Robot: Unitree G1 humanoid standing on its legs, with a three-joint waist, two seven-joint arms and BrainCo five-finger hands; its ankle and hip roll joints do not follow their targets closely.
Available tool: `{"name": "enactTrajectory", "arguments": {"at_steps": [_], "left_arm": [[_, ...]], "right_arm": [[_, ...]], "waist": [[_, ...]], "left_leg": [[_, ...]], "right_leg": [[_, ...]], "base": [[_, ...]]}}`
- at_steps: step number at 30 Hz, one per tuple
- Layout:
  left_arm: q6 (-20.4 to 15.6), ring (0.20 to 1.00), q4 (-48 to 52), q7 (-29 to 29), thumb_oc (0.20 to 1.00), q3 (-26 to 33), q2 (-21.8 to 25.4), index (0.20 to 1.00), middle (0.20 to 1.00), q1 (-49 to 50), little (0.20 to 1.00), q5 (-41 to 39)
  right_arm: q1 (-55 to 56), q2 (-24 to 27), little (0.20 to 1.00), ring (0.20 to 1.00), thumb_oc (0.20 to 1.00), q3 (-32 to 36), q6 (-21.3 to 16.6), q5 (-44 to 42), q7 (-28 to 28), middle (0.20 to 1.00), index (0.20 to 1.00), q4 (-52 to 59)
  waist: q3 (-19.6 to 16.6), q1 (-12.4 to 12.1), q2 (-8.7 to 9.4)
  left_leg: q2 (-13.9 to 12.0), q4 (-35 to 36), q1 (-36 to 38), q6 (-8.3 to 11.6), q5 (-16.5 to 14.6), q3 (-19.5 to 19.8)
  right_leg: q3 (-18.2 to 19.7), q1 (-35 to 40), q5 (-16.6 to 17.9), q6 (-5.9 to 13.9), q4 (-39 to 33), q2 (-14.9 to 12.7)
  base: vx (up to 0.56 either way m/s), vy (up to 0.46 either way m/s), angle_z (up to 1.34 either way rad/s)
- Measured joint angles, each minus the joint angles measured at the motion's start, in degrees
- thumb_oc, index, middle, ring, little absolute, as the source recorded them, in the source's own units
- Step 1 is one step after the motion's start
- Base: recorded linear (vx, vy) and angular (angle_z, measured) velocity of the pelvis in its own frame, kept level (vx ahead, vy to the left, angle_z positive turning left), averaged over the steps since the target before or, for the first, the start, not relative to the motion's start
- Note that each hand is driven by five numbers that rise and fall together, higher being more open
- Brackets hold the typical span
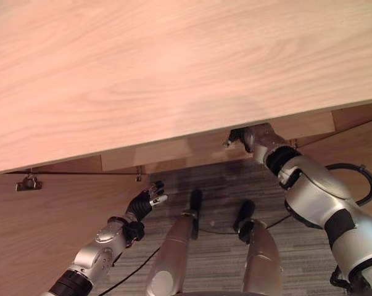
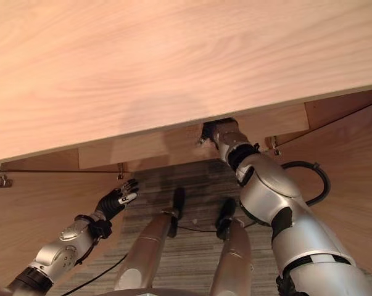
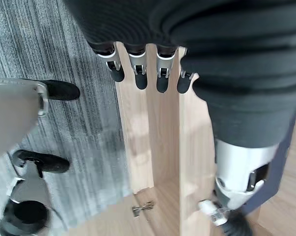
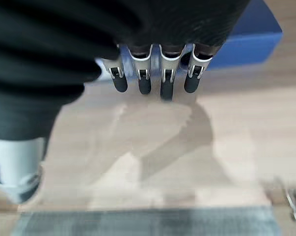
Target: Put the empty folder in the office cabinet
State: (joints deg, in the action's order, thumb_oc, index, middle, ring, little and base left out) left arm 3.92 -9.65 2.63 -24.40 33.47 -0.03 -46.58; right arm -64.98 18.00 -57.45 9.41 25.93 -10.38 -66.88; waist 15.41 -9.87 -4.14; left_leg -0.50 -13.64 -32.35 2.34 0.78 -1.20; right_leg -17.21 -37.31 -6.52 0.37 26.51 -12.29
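Observation:
The blue folder (image 4: 253, 42) lies on a pale wooden shelf (image 4: 152, 147) inside the office cabinet (image 1: 173, 74). My right hand (image 4: 152, 73) is open over that shelf. Its straight fingers end close to the folder's near edge and hold nothing. From above, my right hand (image 1: 246, 137) reaches in under the cabinet's wide wooden top, which hides its fingers. My left hand (image 1: 147, 202) hangs open and empty lower left, near the edge of the left cabinet door (image 1: 25, 234). Its fingers (image 3: 139, 73) point along an upright wooden panel (image 3: 138, 137).
The cabinet's top fills the upper part of both eye views. An open door panel stands on each side, the right one (image 1: 358, 145) beside my right arm. Metal hinges (image 1: 28, 182) sit on the left panel. Grey striped carpet (image 1: 216, 185) lies between the doors.

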Motion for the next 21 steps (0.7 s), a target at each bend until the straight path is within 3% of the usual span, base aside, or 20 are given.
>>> {"name": "enactTrajectory", "arguments": {"at_steps": [1,6,10,14,15,16,17,18,19,20,21], "left_arm": [[0.3,1.000,-1.8,0.6,1.000,0.0,0.0,1.000,1.000,0.2,1.000,0.9],[0.9,1.000,-12.2,1.1,1.000,1.9,-5.0,1.000,1.000,1.0,1.000,3.1],[1.4,1.000,-21.3,1.3,1.000,2.2,-8.0,1.000,1.000,1.8,1.000,3.9],[1.6,1.000,-24.3,1.6,1.000,3.0,-9.8,1.000,1.000,1.9,1.000,4.9],[1.6,1.000,-27.5,1.6,1.000,5.3,-12.8,1.000,1.000,1.0,1.000,5.3],[1.7,1.000,-28.5,1.7,1.000,5.3,-13.3,1.000,1.000,0.3,1.000,5.3],[1.9,1.000,-28.6,1.7,1.000,5.0,-13.3,1.000,1.000,-0.2,1.000,5.3],[2.0,1.000,-29.2,1.8,1.000,4.7,-13.5,1.000,1.000,-0.3,1.000,5.4],[2.0,1.000,-30.6,1.9,1.000,4.7,-13.9,1.000,1.000,-0.3,1.000,5.5],[2.1,1.000,-34.2,1.8,1.000,4.9,-15.1,1.000,1.000,0.0,1.000,6.2],[2.1,1.000,-34.7,1.8,1.000,4.8,-15.3,1.000,1.000,0.4,1.000,6.8]], "right_arm": [[3.2,-1.3,1.000,1.000,1.000,0.0,0.0,0.0,-1.1,1.000,1.000,0.0],[7.3,-1.4,1.000,1.000,1.000,1.6,0.0,0.0,-2.1,1.000,1.000,-0.7],[8.6,-1.1,1.000,1.000,1.000,1.9,0.4,0.0,-2.0,1.000,1.000,-3.3],[10.2,-1.0,1.000,1.000,1.000,2.7,1.1,0.1,-1.8,1.000,1.000,-3.4],[13.0,-0.9,1.000,1.000,1.000,4.3,1.1,0.3,-1.4,1.000,1.000,-3.6],[14.4,-1.1,1.000,1.000,1.000,4.3,1.2,0.7,-1.3,1.000,1.000,-3.6],[15.7,-1.4,1.000,1.000,1.000,4.2,1.2,0.9,-1.2,1.000,1.000,-3.5],[17.0,-1.6,1.000,1.000,1.000,4.3,1.1,1.3,-1.0,1.000,1.000,-3.5],[19.0,-1.8,1.000,1.000,1.000,4.2,1.0,1.9,-1.0,1.000,1.000,-3.5],[23.5,-1.9,1.000,1.000,1.000,4.2,1.0,2.3,-1.2,1.000,1.000,-3.3],[24.9,-1.7,1.000,1.000,1.000,4.2,1.3,2.3,-1.5,1.000,1.000,-3.4]], "waist": [[-0.3,0.2,-0.19],[-2.1,-0.1,-1.92],[-4.3,-0.3,-1.67],[-4.8,-0.5,-1.06],[-6.4,-0.4,-0.02],[-6.8,-0.3,1.19],[-6.8,-0.3,2.20],[-6.8,-0.1,2.79],[-7.4,0.1,3.60],[-8.9,1.2,4.05],[-9.5,2.2,3.93]], "left_leg": [[-0.8,4.7,4.2,0.48,1.8,0.2],[-3.4,11.8,9.9,2.15,4.9,1.8],[-4.4,12.1,10.2,3.63,6.4,4.6],[-4.1,10.6,11.0,4.25,7.4,6.6],[-3.5,12.2,11.1,7.61,11.7,7.9],[-3.0,12.1,11.0,8.11,13.6,8.5],[-2.6,9.0,10.5,7.25,12.1,8.3],[-2.2,4.0,9.9,5.60,8.5,7.6],[-1.6,-0.4,10.2,3.71,5.0,7.3],[-1.4,-2.4,14.1,3.02,1.7,6.1],[-1.4,-2.7,16.7,3.73,-0.6,5.9]], "right_leg": [[-0.9,3.7,0.8,0.13,-3.3,1.3],[-3.9,10.4,2.7,-0.18,-10.6,4.9],[-5.4,11.8,2.9,-0.91,-11.3,6.3],[-5.4,13.0,2.0,-2.35,-10.0,6.2],[-6.0,13.5,2.1,-3.25,-10.6,5.7],[-6.6,14.2,2.4,-4.09,-12.3,5.1],[-7.1,15.1,3.6,-5.60,-13.6,4.6],[-7.4,16.6,4.7,-5.60,-15.4,4.7],[-7.3,18.2,6.0,-5.31,-17.9,4.8],[-8.0,21.9,7.9,-4.05,-22.8,5.3],[-8.4,23.2,8.8,-3.42,-24.6,5.7]], "base": [[0.11,-0.214,-0.13],[0.04,-0.192,0.06],[-0.06,-0.105,0.13],[-0.07,-0.030,0.12],[-0.06,-0.017,0.32],[-0.05,-0.001,0.33],[-0.04,0.011,0.13],[-0.03,0.013,0.03],[0.00,0.048,0.16],[0.03,0.085,0.22],[0.01,0.133,0.27]]}}
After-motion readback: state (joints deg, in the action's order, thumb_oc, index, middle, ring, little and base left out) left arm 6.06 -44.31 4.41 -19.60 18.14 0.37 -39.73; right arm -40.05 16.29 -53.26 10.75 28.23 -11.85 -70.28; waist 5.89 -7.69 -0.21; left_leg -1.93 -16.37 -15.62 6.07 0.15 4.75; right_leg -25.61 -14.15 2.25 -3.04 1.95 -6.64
